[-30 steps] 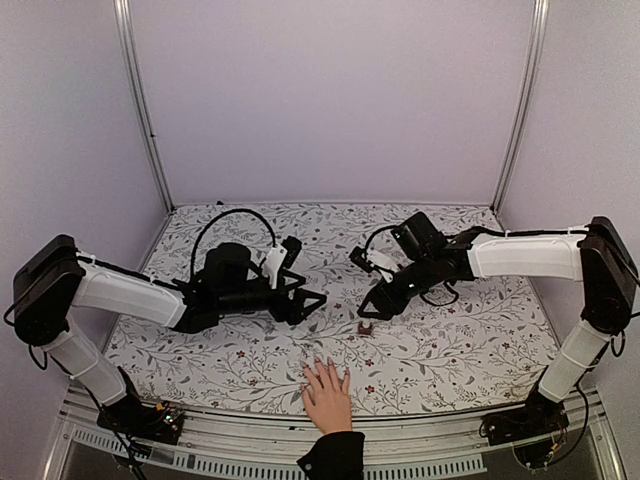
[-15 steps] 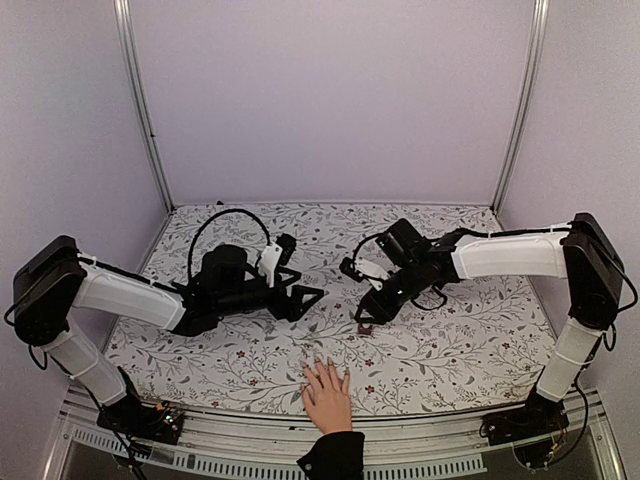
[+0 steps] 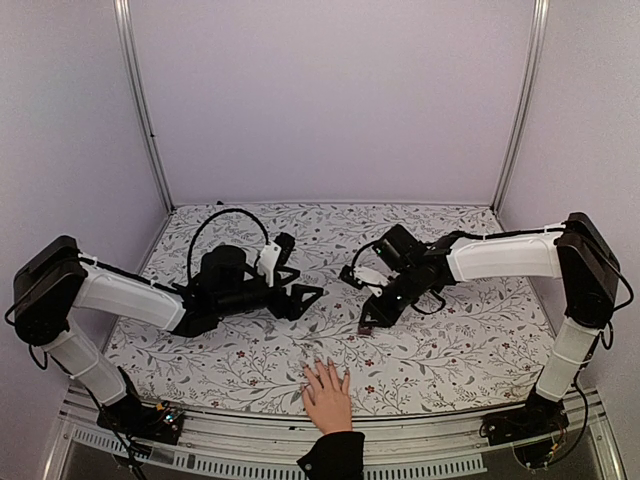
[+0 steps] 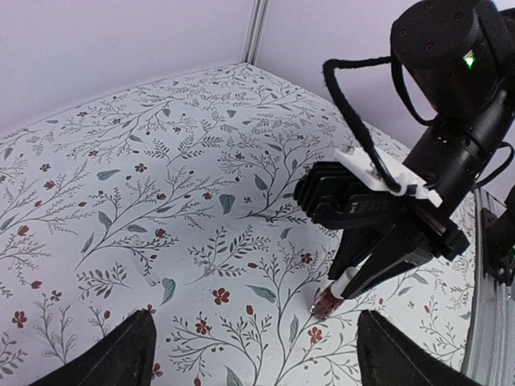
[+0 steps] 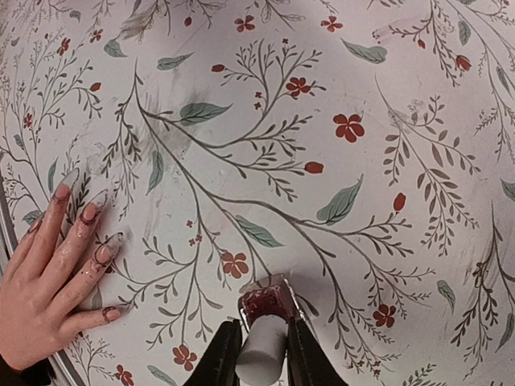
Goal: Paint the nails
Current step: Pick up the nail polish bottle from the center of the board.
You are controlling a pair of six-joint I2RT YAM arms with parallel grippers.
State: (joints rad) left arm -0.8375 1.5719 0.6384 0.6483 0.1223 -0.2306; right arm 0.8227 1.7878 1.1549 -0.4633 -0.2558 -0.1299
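Note:
A light-skinned hand (image 3: 326,393) with a black cuff lies flat at the table's near edge. Its nails (image 5: 88,212) show faint reddish smears in the right wrist view. A small dark-red bottle (image 5: 270,300) with a white cap (image 5: 264,347) stands just beyond the fingers, also seen as the bottle (image 4: 327,301) in the left wrist view. My right gripper (image 5: 263,354) comes down on it, shut on the white cap with both fingers against it. My left gripper (image 4: 257,362) hangs open left of the bottle, nothing between its fingers.
The floral tablecloth (image 3: 470,340) covers the table. Metal frame posts (image 3: 140,100) and pale walls close the back and sides. The right arm's black cable (image 4: 354,104) loops above the bottle. The left gripper (image 3: 305,294) sits about a hand's width from the right gripper (image 3: 368,322).
My right gripper has come down and left onto the bottle and closed on its white cap. The left arm shifted slightly left. The hand has stayed still.

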